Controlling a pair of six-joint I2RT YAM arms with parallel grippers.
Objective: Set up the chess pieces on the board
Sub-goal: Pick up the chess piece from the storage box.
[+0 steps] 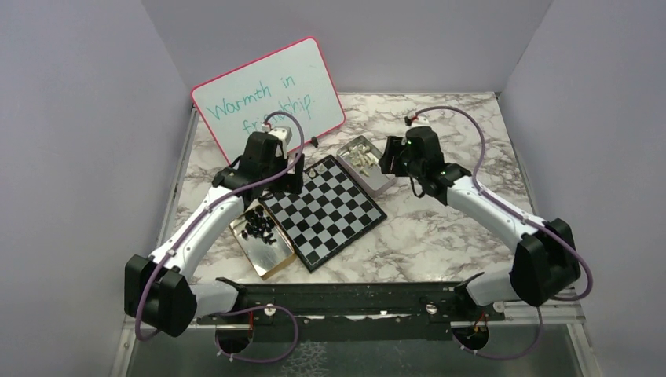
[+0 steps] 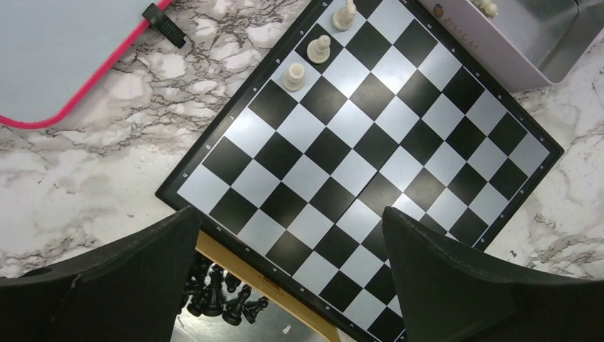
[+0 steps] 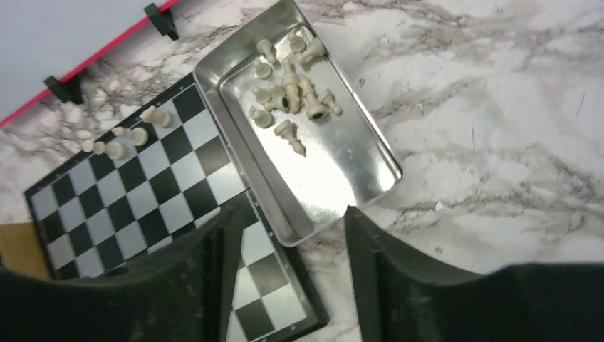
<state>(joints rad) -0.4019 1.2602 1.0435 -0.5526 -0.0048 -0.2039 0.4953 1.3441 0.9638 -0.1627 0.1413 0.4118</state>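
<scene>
Nearest, one gold rectangular tin (image 1: 276, 269) is seen heaped with glossy black chess pieces (image 2: 217, 296), too clumped to be counted. Just beside it, the board (image 1: 330, 216) is laid cornerwise on the marbled bench (image 1: 440, 236), with three cream chess pieces (image 2: 319, 48) lined along its far edge. The left jaws are held wide apart above it, nothing gripped. Farther off, one silver tin (image 3: 335, 171) is loaded with roughly a dozen loose cream pieces (image 3: 288, 85). The right jaws are parted and empty above its near end, with bare bench to its right. One pink-rimmed whiteboard (image 1: 267, 94) is propped behind.
</scene>
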